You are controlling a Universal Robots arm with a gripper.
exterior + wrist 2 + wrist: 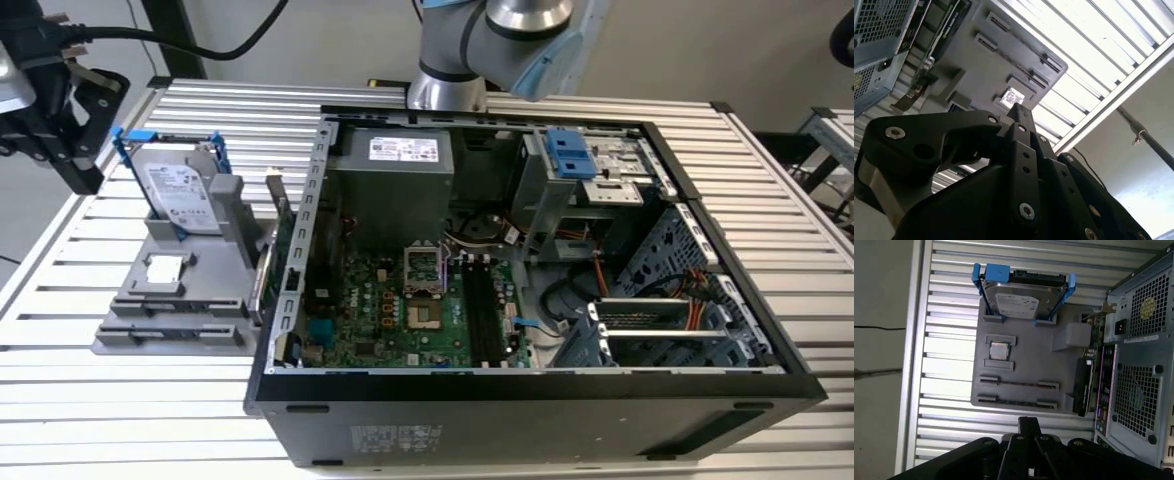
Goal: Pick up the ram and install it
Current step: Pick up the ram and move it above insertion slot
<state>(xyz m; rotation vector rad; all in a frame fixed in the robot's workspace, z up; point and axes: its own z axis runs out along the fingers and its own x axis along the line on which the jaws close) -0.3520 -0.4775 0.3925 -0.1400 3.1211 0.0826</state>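
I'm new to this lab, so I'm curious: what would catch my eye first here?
An open computer case lies on the slatted table, its green motherboard exposed. At the exterior view's left, a silver hard drive in a blue frame stands upright on a grey tray, the black claw close by it.

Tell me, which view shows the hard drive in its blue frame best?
The first wrist view: the hard drive faces the camera, label and blue frame whole. The exterior view shows the hard drive slanted, from one side.
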